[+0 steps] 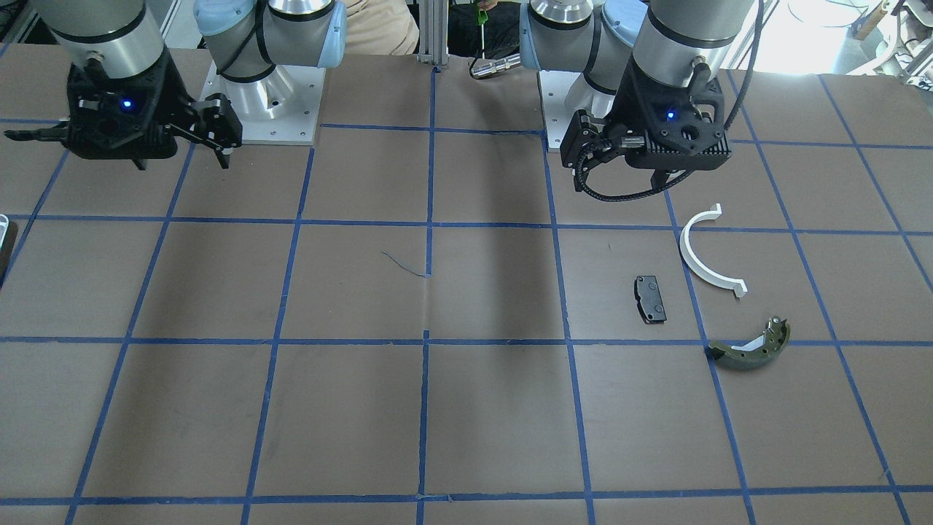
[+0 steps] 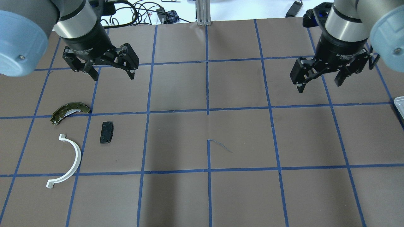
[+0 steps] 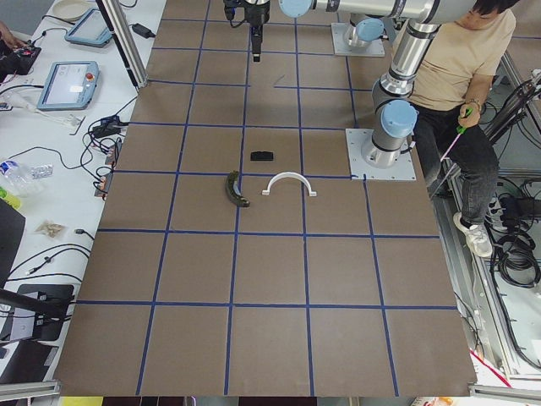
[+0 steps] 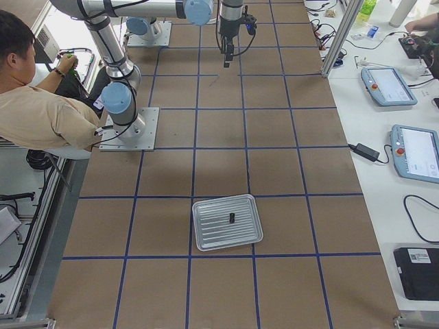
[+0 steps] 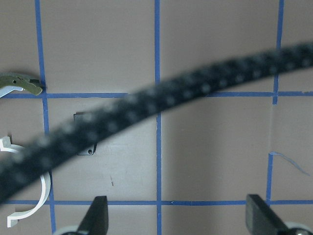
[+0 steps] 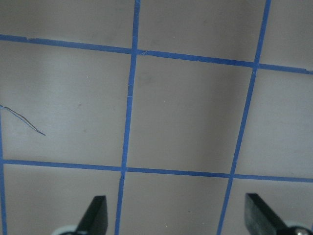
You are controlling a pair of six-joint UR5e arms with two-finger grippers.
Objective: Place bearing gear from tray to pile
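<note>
Blue tape lines (image 2: 207, 94) grid the brown table (image 2: 240, 138); a loose blue thread (image 2: 221, 146) lies near its centre; a beige-shirted person (image 3: 461, 59) sits at one side

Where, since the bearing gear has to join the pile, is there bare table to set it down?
Bare: the squares between the black pad and the loose blue thread, toward the table's middle. Crowded: the narrow gaps among the pad, the white half-ring and the brake shoe.

I'm looking at a brown bench (image 2: 240, 132) gridded with blue tape (image 2: 207, 88). A white side desk along one long edge carries teach pendants (image 4: 389, 86). The light is bright and even.
</note>
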